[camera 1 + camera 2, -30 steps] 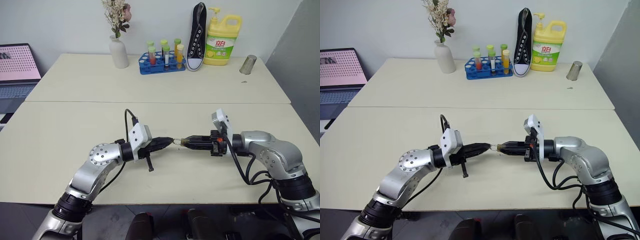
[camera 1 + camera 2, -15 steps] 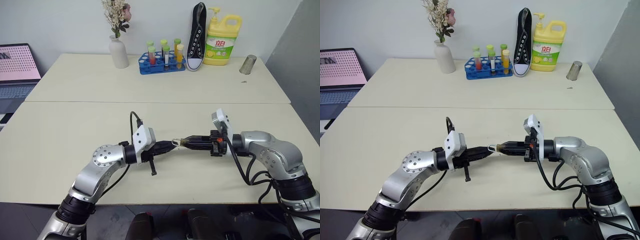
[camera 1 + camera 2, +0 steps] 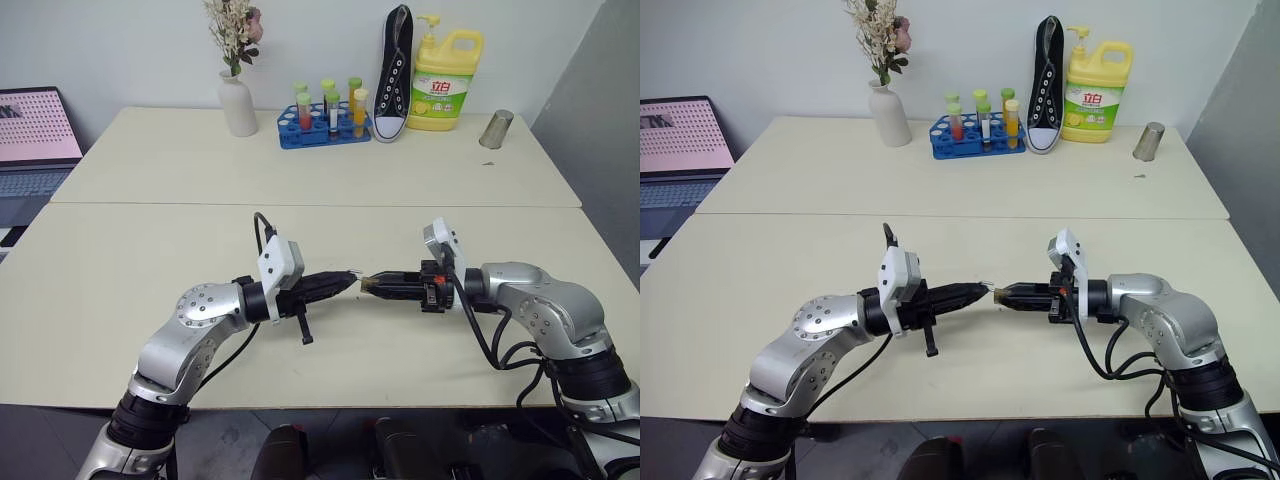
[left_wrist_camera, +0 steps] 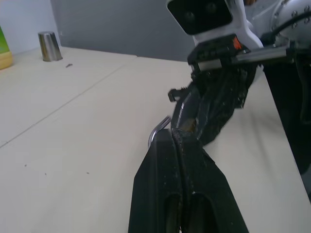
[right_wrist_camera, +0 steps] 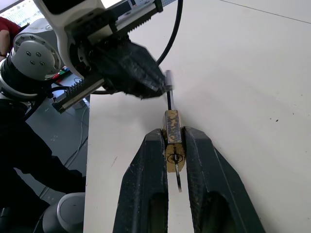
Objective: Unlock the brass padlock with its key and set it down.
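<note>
The brass padlock [image 5: 173,128] is a tiny gold block pinched between the two black fingers of my right gripper [image 3: 370,284], which is shut on it above the table [image 3: 330,380]. Its keyhole face [image 5: 174,158] turns towards the right wrist. Its thin silver shackle [image 4: 156,132] points across at my left gripper [image 3: 349,279]. The left gripper is shut with its tips on the shackle's end. Both grippers meet tip to tip, roughly level, over the near table's middle. I cannot make out the key for certain.
Along the far table stand a white vase of flowers [image 3: 238,103], a blue test-tube rack [image 3: 325,120], an upright black sneaker [image 3: 394,70], a yellow detergent bottle [image 3: 445,80] and a metal cup [image 3: 496,129]. A laptop [image 3: 35,135] sits off to the left.
My left gripper dipped, then rose a little and rolled slightly, staying on the shackle. The right gripper and the padlock body stayed still.
</note>
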Robot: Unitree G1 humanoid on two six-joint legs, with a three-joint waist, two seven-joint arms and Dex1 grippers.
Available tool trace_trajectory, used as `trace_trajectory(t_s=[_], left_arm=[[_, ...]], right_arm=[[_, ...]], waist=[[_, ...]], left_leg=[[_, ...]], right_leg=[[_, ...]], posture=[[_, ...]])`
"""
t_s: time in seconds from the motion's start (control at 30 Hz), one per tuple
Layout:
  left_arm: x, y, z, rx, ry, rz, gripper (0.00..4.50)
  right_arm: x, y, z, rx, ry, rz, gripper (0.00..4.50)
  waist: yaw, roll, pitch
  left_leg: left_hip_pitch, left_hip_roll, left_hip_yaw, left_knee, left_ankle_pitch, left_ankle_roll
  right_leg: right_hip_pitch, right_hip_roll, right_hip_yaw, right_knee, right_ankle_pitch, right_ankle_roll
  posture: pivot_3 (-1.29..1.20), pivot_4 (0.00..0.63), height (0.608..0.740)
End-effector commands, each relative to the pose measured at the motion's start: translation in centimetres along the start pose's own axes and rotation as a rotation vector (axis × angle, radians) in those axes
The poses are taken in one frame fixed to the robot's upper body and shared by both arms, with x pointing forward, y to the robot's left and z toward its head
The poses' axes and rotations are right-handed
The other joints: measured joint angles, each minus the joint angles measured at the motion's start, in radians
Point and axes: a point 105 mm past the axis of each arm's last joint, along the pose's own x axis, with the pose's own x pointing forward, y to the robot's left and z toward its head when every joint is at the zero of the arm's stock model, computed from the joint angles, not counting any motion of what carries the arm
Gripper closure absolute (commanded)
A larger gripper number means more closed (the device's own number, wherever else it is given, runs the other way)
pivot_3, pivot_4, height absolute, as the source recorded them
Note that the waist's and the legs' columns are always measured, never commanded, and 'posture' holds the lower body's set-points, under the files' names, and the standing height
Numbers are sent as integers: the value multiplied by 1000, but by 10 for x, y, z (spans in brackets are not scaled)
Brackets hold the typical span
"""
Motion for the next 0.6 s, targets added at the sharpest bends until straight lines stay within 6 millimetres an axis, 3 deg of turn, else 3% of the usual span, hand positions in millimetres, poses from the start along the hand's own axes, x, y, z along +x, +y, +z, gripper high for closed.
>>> trace_trajectory(t_s=[0.03, 0.23, 0.37, 0.43, 0.5, 0.6], left_arm=[[1, 0, 14, 41, -39, 2, 4500], [-2, -3, 12, 84, -10, -8, 4500], [-17, -1, 17, 213, 17, 13, 4500], [-28, -1, 9, 361, 104, -20, 4500], [-42, -9, -13, 560, 250, -149, 4129], [-49, -15, -24, 596, 277, -208, 3336]], right_arm=[[-2, 3, 8, -39, -19, 12, 4332], [-3, 3, 7, -37, -17, 8, 4332], [-6, 0, 4, -26, 3, -12, 4332], [-8, -2, 0, -6, 28, -18, 4332], [-9, -3, -6, 32, 62, -12, 4332], [-8, -3, -12, 70, 98, -2, 4332]], waist=[[0, 0, 0], [0, 0, 0], [-1, 0, 0], [-1, 0, 0], [-1, 0, 0], [0, 1, 1]], left_leg=[[0, 0, 0, 0, 0, 0], [0, 0, 0, 0, 0, 0], [0, 0, 0, 0, 0, 0], [0, 1, 0, 0, 0, 0], [0, 1, 0, -1, 0, 0], [1, 0, 1, -1, 0, 0]], right_leg=[[0, 0, 0, 0, 0, 0], [0, 0, 0, 0, 0, 0], [0, 0, 0, 0, 0, 0], [0, 0, 0, 0, 0, 0], [0, 0, 0, 0, 0, -1], [0, -2, 1, 0, 2, -5]], posture=[[0, 150, 740], [0, 150, 740], [0, 150, 740], [0, 150, 740], [0, 150, 740], [0, 150, 740]])
